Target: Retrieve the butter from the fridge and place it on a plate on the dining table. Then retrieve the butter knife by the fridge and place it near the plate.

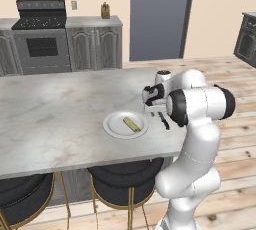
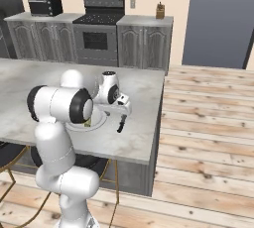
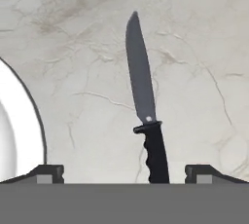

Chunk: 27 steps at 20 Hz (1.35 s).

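One butter knife (image 3: 146,116) lies flat on the dining table (image 1: 55,119), just beside the plate (image 1: 116,124), not touching it; black handle toward me, grey blade pointing away. Butter (image 1: 132,124) rests on the plate, a small pale stick. My claw (image 3: 124,172) hangs above the knife with fingers (image 3: 48,173) spread wide to either side of the handle, gripping nothing. Black-cushioned stools (image 1: 122,181) tucked under the table edge.
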Tool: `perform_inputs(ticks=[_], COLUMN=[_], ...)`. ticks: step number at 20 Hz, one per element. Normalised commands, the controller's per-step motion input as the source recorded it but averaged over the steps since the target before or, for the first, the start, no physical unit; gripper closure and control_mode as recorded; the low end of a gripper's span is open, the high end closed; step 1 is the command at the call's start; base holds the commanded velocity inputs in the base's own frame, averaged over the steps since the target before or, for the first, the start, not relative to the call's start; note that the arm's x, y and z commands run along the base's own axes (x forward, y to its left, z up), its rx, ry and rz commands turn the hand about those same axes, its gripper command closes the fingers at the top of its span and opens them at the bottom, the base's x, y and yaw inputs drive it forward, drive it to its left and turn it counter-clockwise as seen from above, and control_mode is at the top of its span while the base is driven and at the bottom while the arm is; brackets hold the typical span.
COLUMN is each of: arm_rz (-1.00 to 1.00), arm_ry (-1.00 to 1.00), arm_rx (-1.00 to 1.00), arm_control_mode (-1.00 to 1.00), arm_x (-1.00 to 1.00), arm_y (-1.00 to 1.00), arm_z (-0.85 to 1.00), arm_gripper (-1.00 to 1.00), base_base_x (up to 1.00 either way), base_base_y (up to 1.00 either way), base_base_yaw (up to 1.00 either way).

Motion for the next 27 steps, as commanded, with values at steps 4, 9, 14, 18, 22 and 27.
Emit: perform_inputs(ticks=[4,9,14,18,22,27], arm_rz=[0.00,0.00,0.03,0.09,0.02,0.00], arm_ry=[0.00,0.03,0.00,-0.01,0.00,0.00], arm_rx=[0.00,0.00,0.01,0.02,0.00,0.00], arm_control_mode=[-1.00,-1.00,-1.00,-1.00,-1.00,-1.00], arm_x=[-0.70,-0.88,-1.00,-0.98,-0.56,-0.36], arm_y=[0.00,0.00,0.00,0.01,0.13,0.13], arm_z=[0.93,0.93,0.47,0.39,0.38,0.11], arm_gripper=[-1.00,-1.00,-1.00,-1.00,-1.00,-1.00], base_base_x=[0.00,0.00,0.00,0.00,0.00,0.00], base_base_y=[0.00,0.00,0.00,0.00,0.00,0.00], base_base_yaw=[0.00,0.00,0.00,0.00,0.00,0.00])
